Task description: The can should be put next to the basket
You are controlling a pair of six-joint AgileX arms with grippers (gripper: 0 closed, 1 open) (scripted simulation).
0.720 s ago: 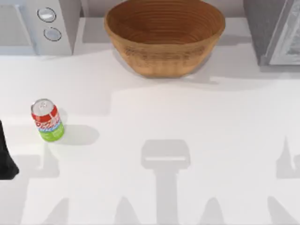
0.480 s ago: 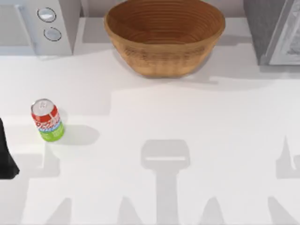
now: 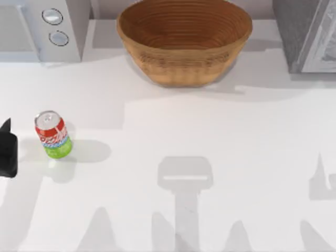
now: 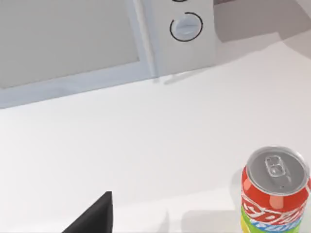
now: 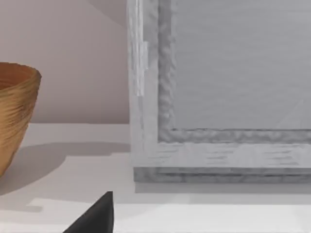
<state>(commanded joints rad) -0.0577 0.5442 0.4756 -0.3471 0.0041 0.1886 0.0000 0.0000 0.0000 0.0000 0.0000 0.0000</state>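
The can (image 3: 52,135), red on top and lime-green at the base, stands upright on the white table at the left; the left wrist view has it close by (image 4: 274,194). The tan wicker basket (image 3: 184,65) sits at the back centre, far from the can, and its wall shows in the right wrist view (image 5: 14,111). My left gripper (image 3: 7,149) hangs at the table's left edge, just left of the can and not touching it. It is open and empty; one dark finger (image 4: 97,218) shows. One dark finger (image 5: 97,218) of my right gripper shows, open, facing the grey cabinet.
A white appliance with two knobs (image 3: 42,29) stands at the back left, behind the can. A grey cabinet (image 3: 307,34) stands at the back right. Bare white tabletop (image 3: 184,131) lies between the can and the basket.
My left gripper has moved towards the back along the left edge and now sits level with the can. The arm shadows at the front have shifted. Can and basket have not moved.
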